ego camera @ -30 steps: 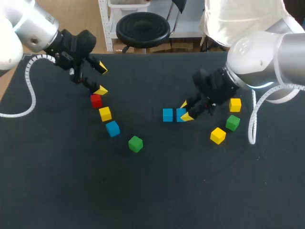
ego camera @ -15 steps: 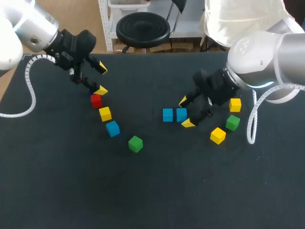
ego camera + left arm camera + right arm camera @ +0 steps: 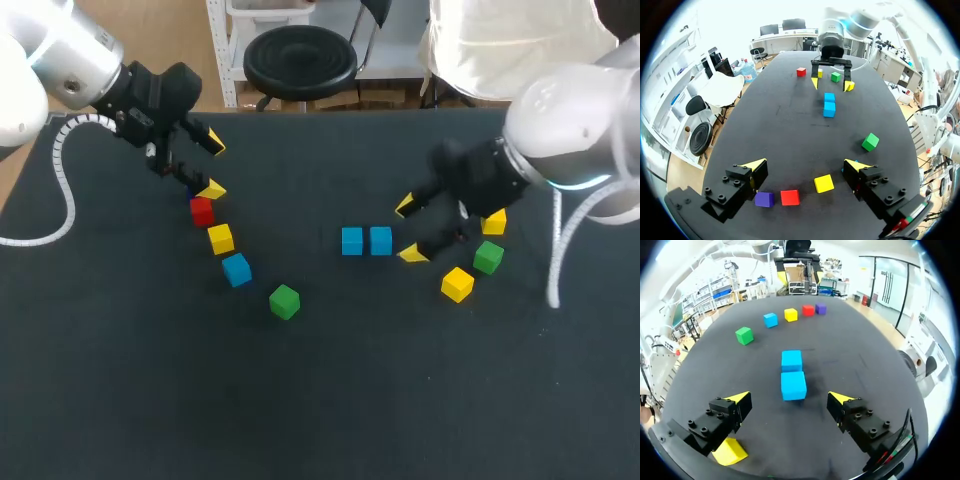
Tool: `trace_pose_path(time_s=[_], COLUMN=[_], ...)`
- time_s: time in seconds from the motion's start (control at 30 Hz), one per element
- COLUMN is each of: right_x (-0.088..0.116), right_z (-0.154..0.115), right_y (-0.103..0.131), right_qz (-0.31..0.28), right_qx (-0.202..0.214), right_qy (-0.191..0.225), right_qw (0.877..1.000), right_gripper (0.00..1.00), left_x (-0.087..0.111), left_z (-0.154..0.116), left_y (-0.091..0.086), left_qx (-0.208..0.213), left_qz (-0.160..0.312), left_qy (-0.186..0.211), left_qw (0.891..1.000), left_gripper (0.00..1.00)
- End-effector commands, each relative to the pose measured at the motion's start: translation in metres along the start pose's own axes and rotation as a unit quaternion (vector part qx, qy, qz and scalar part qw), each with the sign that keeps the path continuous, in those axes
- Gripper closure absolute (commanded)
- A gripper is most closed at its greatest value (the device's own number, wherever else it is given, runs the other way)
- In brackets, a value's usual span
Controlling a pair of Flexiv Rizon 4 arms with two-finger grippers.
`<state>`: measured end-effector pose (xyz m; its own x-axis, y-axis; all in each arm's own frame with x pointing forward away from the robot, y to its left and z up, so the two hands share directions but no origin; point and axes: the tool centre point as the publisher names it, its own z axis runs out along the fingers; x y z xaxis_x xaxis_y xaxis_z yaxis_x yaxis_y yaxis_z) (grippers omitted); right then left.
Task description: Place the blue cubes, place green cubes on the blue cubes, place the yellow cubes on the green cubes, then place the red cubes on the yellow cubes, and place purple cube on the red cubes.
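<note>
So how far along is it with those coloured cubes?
Early days. Two blue cubes sit side by side mid-table. Nothing in hand: right tool and left tool both open, empty. To do: third blue cube, then every green, yellow, red and purple layer.

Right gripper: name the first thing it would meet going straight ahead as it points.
Probably the nearer blue cube, lying just ahead of the open right gripper; the second blue cube sits right behind it.

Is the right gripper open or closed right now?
Open: the right gripper has its yellow tips wide apart, the blue cubes lying ahead of them, untouched.
</note>
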<state>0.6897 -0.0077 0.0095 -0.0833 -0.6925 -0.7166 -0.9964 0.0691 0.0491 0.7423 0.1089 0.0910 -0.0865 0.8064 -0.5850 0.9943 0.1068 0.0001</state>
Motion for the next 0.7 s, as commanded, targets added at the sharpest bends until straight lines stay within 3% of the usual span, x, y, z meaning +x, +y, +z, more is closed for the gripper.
trace_pose_path(time_s=[0.03, 0.4, 0.7], right_x=[0.004, 0.005, 0.004], right_z=[-0.023, -0.055, -0.062], right_y=[0.021, 0.032, 0.037], right_qz=[-0.003, -0.016, -0.026], right_qx=[0.033, 0.065, 0.056], right_qy=[-0.013, -0.018, -0.029], right_qw=[0.999, 0.998, 0.998], right_gripper=[0.00, 0.00, 0.00], left_x=[0.000, 0.000, 0.000], left_z=[0.000, 0.000, 0.000], left_y=[-0.001, -0.001, -0.001], left_qx=[-0.001, -0.001, -0.001], left_qz=[0.000, 0.000, 0.000], left_qy=[0.000, 0.000, 0.000], left_qw=[1.000, 1.000, 1.000], left_gripper=[0.00, 0.00, 0.00])
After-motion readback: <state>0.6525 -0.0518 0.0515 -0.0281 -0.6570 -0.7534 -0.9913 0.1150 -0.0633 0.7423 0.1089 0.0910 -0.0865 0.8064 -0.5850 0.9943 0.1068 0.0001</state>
